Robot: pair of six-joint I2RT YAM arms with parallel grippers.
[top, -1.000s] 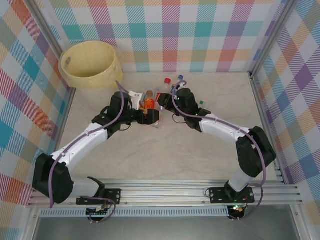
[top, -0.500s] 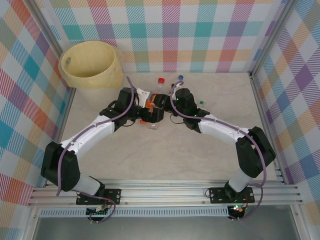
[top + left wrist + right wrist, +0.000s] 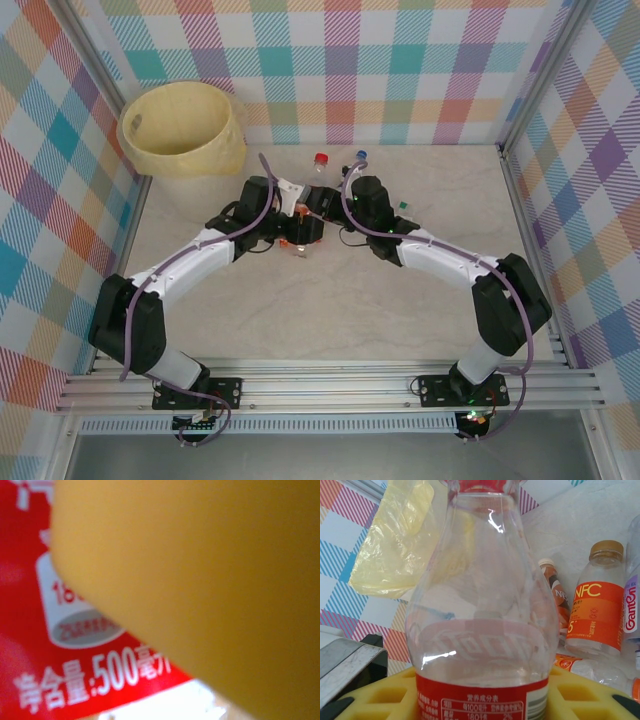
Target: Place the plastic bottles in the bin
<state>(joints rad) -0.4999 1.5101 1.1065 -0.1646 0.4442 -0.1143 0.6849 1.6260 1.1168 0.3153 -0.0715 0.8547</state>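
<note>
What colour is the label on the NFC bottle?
NFC bottle label: orange with white lettering; best in right wrist view.

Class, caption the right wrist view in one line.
Clear red-capped bottle close up, yellow-lined bin and orange-labelled bottle behind.

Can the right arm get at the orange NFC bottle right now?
Probably not yet: a clear red-label bottle sits between the fingers of the right end effector, with the NFC bottle off to its side.

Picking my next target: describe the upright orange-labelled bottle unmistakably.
Right wrist view: from the big clear red-labelled bottle up front, look right. The NFC bottle stands upright farther back. Its orange label reading NFC and tan cap set it apart from the brown-labelled bottle beside it.
</note>
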